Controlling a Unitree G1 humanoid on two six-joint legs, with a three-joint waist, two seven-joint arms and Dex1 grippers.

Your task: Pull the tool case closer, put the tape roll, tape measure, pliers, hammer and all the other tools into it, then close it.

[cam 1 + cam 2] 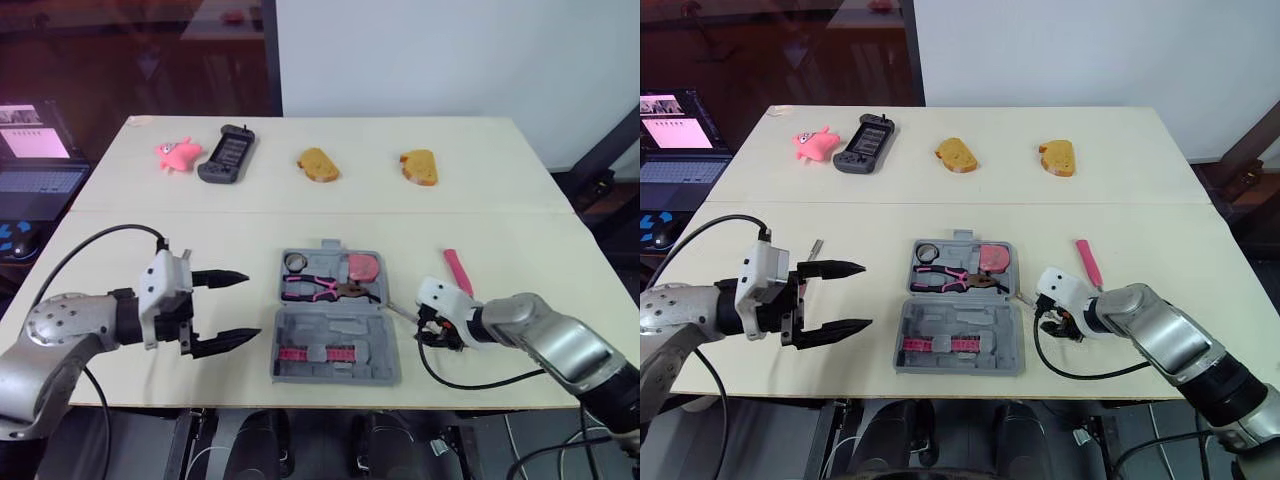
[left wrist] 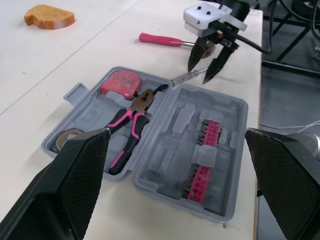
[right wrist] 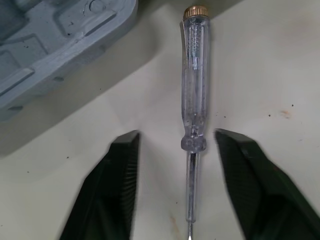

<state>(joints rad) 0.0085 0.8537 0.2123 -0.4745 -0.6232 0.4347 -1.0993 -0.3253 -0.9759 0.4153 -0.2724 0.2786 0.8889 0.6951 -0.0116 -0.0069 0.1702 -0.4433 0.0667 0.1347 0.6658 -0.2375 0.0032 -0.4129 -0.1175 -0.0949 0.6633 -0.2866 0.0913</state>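
Tool case (image 1: pixel 970 318) open on counter (image 1: pixel 1140 180), pliers (image 1: pixel 950 279) inside. Left end effector (image 1: pixel 866 295) spread, left of case; right end effector (image 1: pixel 1050 320) beside right edge.

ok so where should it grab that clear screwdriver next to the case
Take the clear screwdriver by its thick handle, coming straight down with a finger on each long side. It lies flat on the table beside the tool case, and the shaft is thin. The open right gripper straddles it.
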